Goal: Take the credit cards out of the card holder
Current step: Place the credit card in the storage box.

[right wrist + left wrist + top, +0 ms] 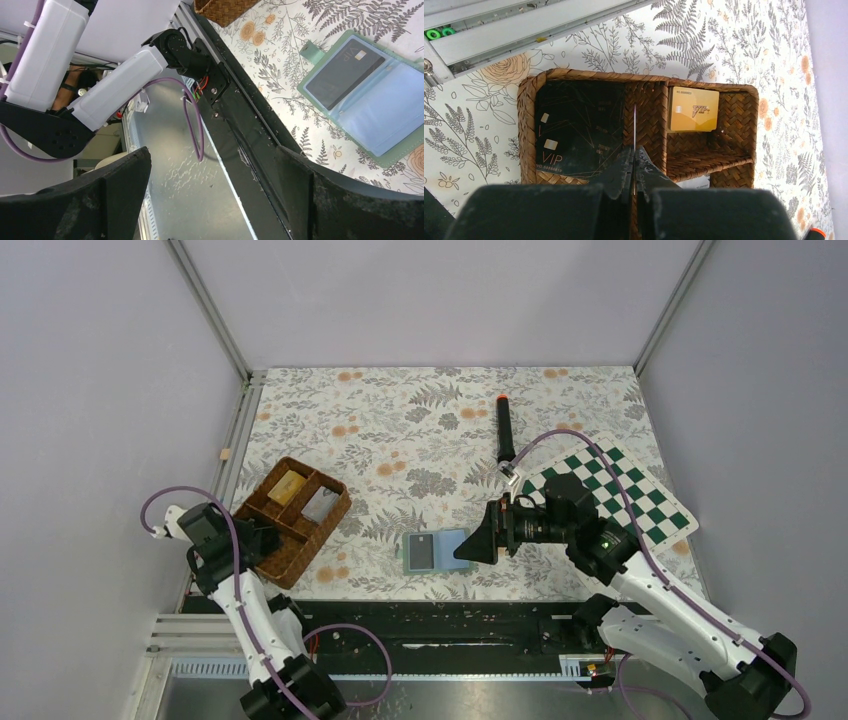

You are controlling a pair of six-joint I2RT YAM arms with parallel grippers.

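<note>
The left tool [634,161] is clenched on a thin card [635,125] seen edge-on as a pale line. It hangs above the brown woven wicker tray [639,77], over the large compartment. The tray sits at 8 o'clock on the floral-patterned bench [400,420].

In the left wrist view, a black rectangular card with gold VIP lettering [574,135] lies flat in the tray's large compartment, at 9 o'clock of the tool. A gold rectangular card printed VIP [693,109] lies in the compartment at 1 o'clock. From above, a silvery grey flat card [318,504] lies in the compartment beside the gold one.

The sage-green bifold card holder [453,545] lies spread open and flat at 6 o'clock on the bench, close to the near edge and well apart from the tray. A dark grey rectangular card [421,552] is tucked in its 9 o'clock panel. The other, light blue panel shows bare.

The right tool [480,543] is released, jaws spread wide and holding nothing, just at 3 o'clock of the card holder. From its wrist camera, the holder lies past the fingertips at 2 o'clock.

A green-and-white chessboard [610,495] lies at 3 o'clock on the bench. A black marker with an orange cap [505,430] lies at 1 o'clock.
</note>
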